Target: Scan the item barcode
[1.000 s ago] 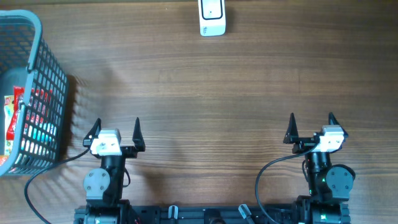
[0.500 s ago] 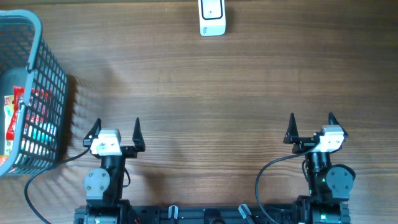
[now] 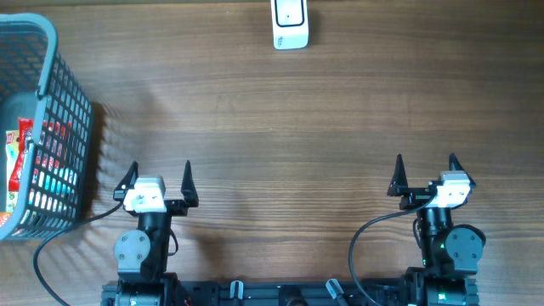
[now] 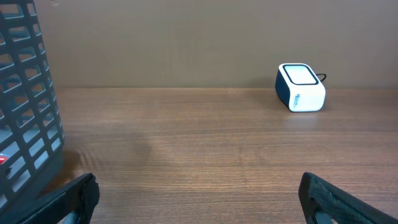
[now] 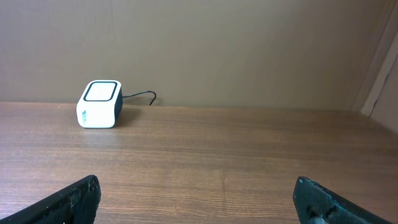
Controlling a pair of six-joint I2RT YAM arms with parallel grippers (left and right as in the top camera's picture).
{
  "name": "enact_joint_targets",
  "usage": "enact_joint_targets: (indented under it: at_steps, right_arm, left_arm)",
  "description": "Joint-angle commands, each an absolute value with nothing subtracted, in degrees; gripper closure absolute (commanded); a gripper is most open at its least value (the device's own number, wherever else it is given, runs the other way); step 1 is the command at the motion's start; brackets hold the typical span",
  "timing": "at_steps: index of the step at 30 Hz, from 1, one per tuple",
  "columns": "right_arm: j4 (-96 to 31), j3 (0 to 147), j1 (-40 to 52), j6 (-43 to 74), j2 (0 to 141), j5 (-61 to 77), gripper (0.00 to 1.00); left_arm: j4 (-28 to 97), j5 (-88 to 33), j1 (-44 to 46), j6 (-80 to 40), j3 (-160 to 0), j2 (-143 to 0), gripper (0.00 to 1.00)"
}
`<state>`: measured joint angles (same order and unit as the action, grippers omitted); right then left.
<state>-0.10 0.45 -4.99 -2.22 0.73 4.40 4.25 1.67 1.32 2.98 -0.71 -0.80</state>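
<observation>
Brown wood-grain table (image 3: 297, 127), matt, its streaks running left to right. At the left edge stands a grey-blue plastic basket (image 3: 64, 110), its walls an open lattice of square cells under a smooth rounded rim. Inside, seen through the lattice, lies the item (image 3: 19, 161): a glossy red and white packet with teal beside it, its long axis running away from the arms. Its print is too small to read, and which end leads I cannot tell. At the far edge sits the scanner (image 3: 290, 24), a rounded white box with dark blue flanks and a rounded-square window on top, with a thin black cable (image 5: 140, 95) behind it. A small bluish mark on its side is unreadable. The left gripper (image 3: 159, 168) and right gripper (image 3: 426, 161), black and pointed, both stand spread wide and hold nothing, well apart from basket and scanner
</observation>
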Motion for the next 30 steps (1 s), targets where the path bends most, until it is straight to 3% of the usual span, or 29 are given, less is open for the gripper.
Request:
enact_joint_targets:
  at_steps: [1,25,26,28,30]
  right_arm:
    - [0.0,0.3,-5.3,-1.5,0.4,3.4,0.00]
    - [0.0,0.3,-5.3,-1.5,0.4,3.4,0.00]
    - [0.0,0.3,-5.3,-1.5,0.4,3.4,0.00]
    - [0.0,0.3,-5.3,-1.5,0.4,3.4,0.00]
    - [0.0,0.3,-5.3,-1.5,0.4,3.4,0.00]
  left_arm:
    - [4.1,2.0,1.0,4.1,-0.3,-0.3,0.00]
    - [4.1,2.0,1.0,4.1,-0.3,-0.3,0.00]
    - [1.4,-5.3,1.0,-1.3,-0.3,-0.3,0.00]
    - [0.0,-32.9,1.0,-16.1,-0.3,-0.3,0.00]
    - [-2.2,-39.5,1.0,-17.0,-0.3,-0.3,0.00]
